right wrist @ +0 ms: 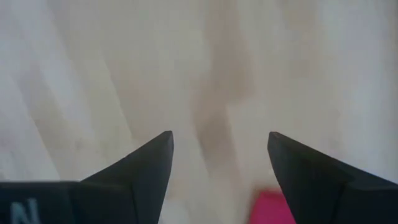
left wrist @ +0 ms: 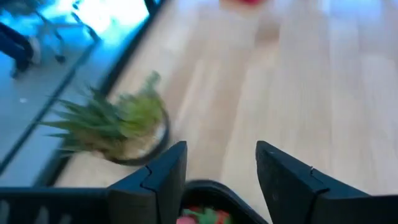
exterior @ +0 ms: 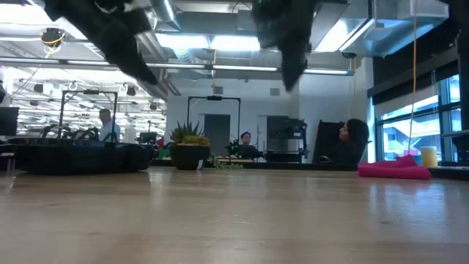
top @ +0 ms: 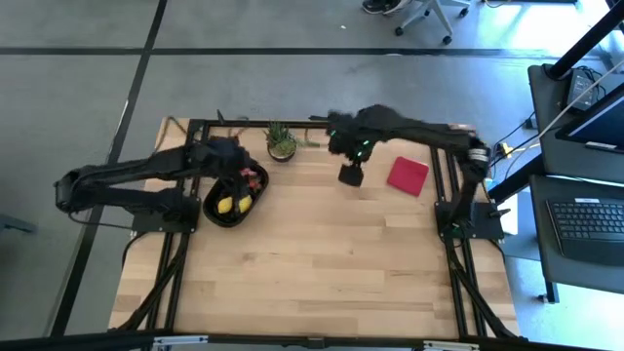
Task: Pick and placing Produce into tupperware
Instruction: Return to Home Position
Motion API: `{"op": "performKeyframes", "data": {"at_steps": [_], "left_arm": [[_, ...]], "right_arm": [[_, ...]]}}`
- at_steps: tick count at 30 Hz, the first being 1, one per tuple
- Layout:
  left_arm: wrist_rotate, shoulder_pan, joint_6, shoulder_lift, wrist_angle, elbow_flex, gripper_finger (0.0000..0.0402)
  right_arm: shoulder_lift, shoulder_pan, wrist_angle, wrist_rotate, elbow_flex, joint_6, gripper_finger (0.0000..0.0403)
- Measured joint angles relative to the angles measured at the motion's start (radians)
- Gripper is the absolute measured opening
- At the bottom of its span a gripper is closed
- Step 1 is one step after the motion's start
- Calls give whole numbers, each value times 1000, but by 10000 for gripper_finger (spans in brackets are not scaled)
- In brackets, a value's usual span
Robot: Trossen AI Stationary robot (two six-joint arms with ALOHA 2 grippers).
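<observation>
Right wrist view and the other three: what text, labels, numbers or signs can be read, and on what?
"N", or something like it: a pale mark on the body of the right gripper, cut off and blurred, so not certain.
Keys and screen of the laptop in the high view: too small to read.
Nothing else is legible.

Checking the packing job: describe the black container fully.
The black container is a shallow, glossy plastic tub with rounded ends. It sits flat on the left side of the wooden table, near the potted plant. Inside are yellow pieces and red pieces. The left gripper hovers open above it, not touching.
</observation>
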Motion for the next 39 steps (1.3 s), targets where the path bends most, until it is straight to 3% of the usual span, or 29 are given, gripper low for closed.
{"op": "performKeyframes", "data": {"at_steps": [4, 7, 16, 26, 32, 39], "left_arm": [[13, 29, 4, -88, 78, -19, 185], [87, 46, 21, -170, 187, -83, 186], [128, 120, -13, -432, 224, -193, 177], [126, 182, -14, -571, 219, -246, 184], [125, 205, -35, -615, 221, -294, 176], [118, 248, -83, -709, 231, -349, 179]], "right_arm": [[-147, -14, 98, 3, 2, -21, 263], [-265, -22, 213, 3, -50, -29, 263], [-719, -86, 550, 0, -538, 17, 263], [-1189, -96, 879, -8, -1029, 52, 263], [-1417, -96, 958, -8, -1208, 63, 263], [-1649, -96, 961, -7, -1317, 84, 263]]}}
